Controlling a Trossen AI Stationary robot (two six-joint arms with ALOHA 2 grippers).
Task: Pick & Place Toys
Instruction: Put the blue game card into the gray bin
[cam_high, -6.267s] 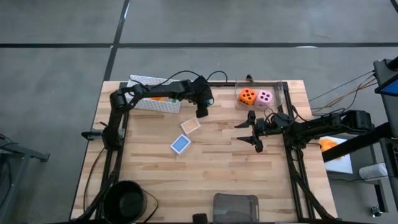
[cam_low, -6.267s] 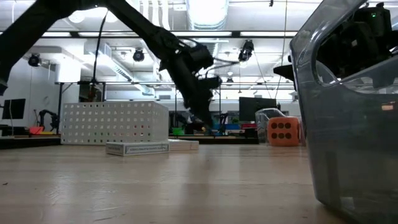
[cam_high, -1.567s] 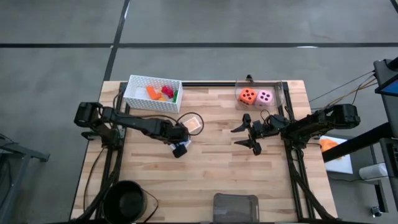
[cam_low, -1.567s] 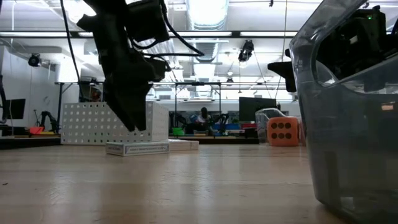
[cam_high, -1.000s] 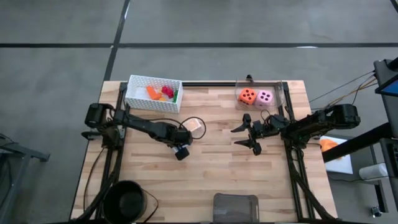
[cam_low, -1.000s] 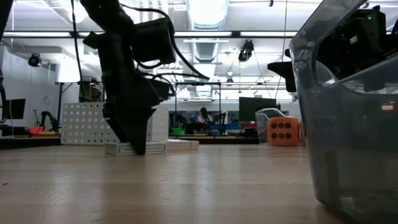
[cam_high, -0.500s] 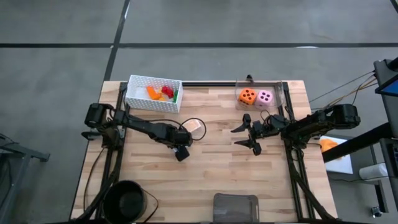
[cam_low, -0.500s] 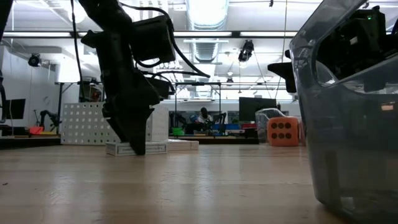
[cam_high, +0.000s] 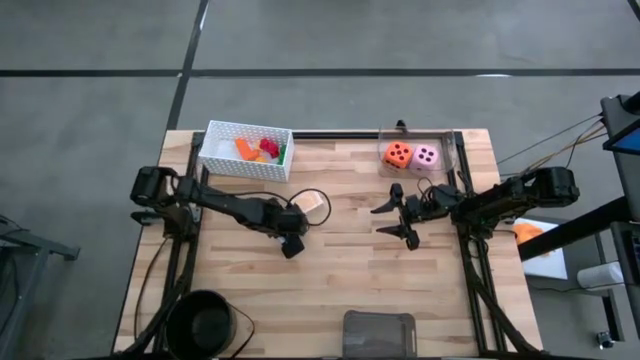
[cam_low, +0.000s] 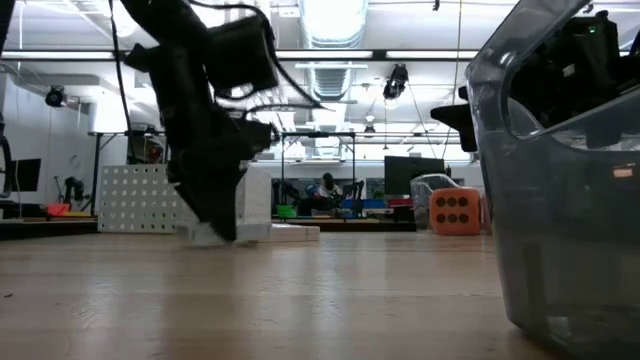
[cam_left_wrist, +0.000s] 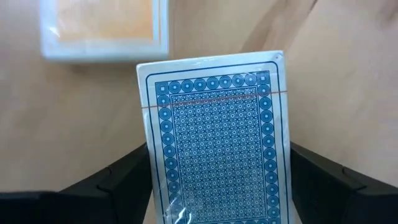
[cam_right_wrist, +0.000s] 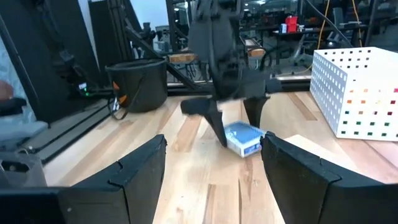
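At the middle left of the high view, the left claw (cam_high: 291, 243) has come down over the blue card (cam_left_wrist: 217, 146) and narrowed from fully spread a second ago to a pinch on its two long edges; the wrist view shows the patterned card filling the space between the dark fingers (cam_left_wrist: 121, 180). In the low view the card's near end now looks tipped slightly off the surface (cam_high: 350, 285), where half a second ago it lay flat, so the grasp seems to have taken and the lift is beginning. The peach card (cam_high: 316, 205) lies just beyond it, untouched. The white basket (cam_high: 225, 160) at the upper left already holds several small bricks (cam_high: 262, 148), and the orange die (cam_high: 398, 154) and pink die (cam_high: 426, 156) sit in the clear tray (cam_high: 457, 150) at the upper right. The right claw (cam_high: 398, 216) waits at the centre right, spread and empty. Judging by this, the blue card is next to be carried off, likely toward the basket, with the peach one left.
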